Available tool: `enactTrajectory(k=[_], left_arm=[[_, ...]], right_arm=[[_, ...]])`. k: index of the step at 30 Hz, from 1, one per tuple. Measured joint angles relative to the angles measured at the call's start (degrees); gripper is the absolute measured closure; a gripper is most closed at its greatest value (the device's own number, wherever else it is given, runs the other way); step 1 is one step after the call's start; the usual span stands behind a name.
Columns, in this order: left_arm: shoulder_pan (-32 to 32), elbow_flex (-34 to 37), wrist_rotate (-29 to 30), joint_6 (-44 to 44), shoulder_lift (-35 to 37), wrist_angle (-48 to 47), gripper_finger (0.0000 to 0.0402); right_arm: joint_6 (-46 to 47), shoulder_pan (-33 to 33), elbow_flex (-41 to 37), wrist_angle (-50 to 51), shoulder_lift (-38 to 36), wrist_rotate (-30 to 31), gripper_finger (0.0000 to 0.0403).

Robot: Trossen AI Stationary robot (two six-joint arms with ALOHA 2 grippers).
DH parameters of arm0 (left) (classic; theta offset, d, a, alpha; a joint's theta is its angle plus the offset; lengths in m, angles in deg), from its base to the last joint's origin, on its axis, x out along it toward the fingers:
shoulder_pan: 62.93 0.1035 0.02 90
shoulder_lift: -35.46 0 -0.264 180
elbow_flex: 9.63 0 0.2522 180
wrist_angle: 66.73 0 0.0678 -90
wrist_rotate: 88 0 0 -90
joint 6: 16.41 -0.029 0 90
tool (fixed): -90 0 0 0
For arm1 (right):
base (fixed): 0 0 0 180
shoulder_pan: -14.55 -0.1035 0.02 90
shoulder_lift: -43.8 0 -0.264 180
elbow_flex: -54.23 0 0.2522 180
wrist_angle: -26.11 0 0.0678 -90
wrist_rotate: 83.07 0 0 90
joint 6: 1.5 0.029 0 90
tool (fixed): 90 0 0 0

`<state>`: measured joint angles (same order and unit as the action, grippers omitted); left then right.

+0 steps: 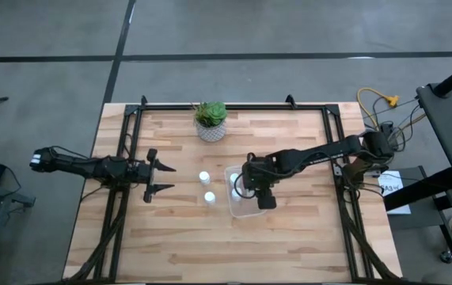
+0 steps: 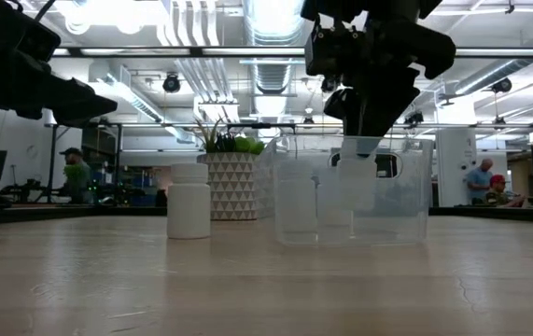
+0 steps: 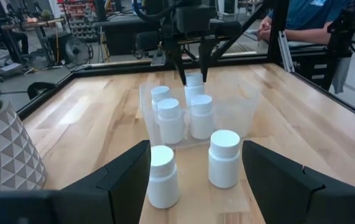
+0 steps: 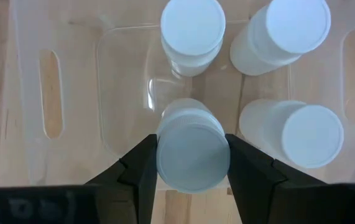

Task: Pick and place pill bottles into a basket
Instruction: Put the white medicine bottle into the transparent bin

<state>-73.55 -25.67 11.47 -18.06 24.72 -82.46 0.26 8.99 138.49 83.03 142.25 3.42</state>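
The right gripper (image 4: pixel 193 163) is over the basket (image 4: pixel 53 93), fingers pinched on the cap of a pill bottle (image 4: pixel 193 155), one finger on either side, and that bottle hangs inside the clear tub's walls, not yet let go. Around it, three more bottles stand upright on the basket floor: one (image 4: pixel 193 28) straight ahead, two (image 4: pixel 283 34) (image 4: pixel 308 134) off to the side. So by my count that makes three delivered and a fourth on its way in. Out on the wood, just beside the basket toward the left arm, two bottles (image 1: pixel 204 177) (image 1: pixel 209 197) wait, upright and a little apart. The left gripper (image 1: pixel 162 179) hovers near them, fingers spread wide, holding nothing. Two to go after this one.
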Motion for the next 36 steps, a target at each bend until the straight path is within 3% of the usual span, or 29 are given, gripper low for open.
enactTrajectory(k=[36], left_arm=[[-0.02,0.07,-0.02,-0.20,0.39,0.69,0.0166]], right_arm=[[0.81,1.88,-0.09,1.64,-0.02,-1.09,0.0256]])
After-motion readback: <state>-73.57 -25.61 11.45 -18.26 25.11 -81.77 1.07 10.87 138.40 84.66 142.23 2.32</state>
